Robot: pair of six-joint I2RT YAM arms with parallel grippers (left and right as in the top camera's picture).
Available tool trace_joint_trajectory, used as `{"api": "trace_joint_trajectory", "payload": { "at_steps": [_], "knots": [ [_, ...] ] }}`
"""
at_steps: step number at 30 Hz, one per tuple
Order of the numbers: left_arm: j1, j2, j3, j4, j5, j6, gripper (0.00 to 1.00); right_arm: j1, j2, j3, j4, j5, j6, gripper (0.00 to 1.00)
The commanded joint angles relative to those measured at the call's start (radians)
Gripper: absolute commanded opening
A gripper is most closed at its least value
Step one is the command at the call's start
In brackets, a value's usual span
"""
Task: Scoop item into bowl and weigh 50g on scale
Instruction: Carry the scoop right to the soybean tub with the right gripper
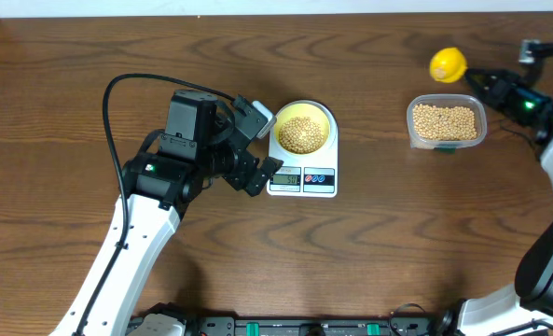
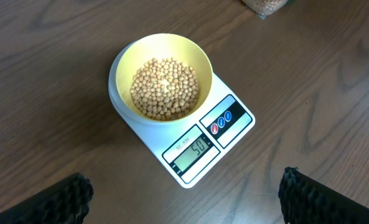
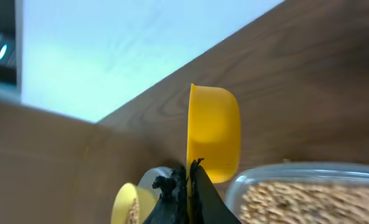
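The bowl (image 2: 165, 45) on the scale (image 2: 243, 118) is being framed ahead by wide left fingers (image 2: 53, 199), the scoop (image 3: 214, 130) being gripped by far-off right fingers (image 3: 184, 205).

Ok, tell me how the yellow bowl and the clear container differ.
The bowl is round and opaque pale yellow; the container is rectangular and clear. The bowl sits on the scale; the container rests on the table. Both hold tan beans.
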Motion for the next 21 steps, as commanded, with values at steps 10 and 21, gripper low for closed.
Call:
{"api": "trace_joint_trajectory", "payload": {
  "at_steps": [10, 21],
  "knots": [
    [0.003, -0.004, -0.005, 0.000, -0.009, 0.013, 0.98, -0.027, -0.070, 0.000, -0.137, 0.055, -0.130, 0.01],
    [0.003, -0.004, -0.005, 0.000, -0.009, 0.013, 0.98, -0.014, -0.150, 0.000, -0.282, 0.189, -0.288, 0.01]
  ]
}}
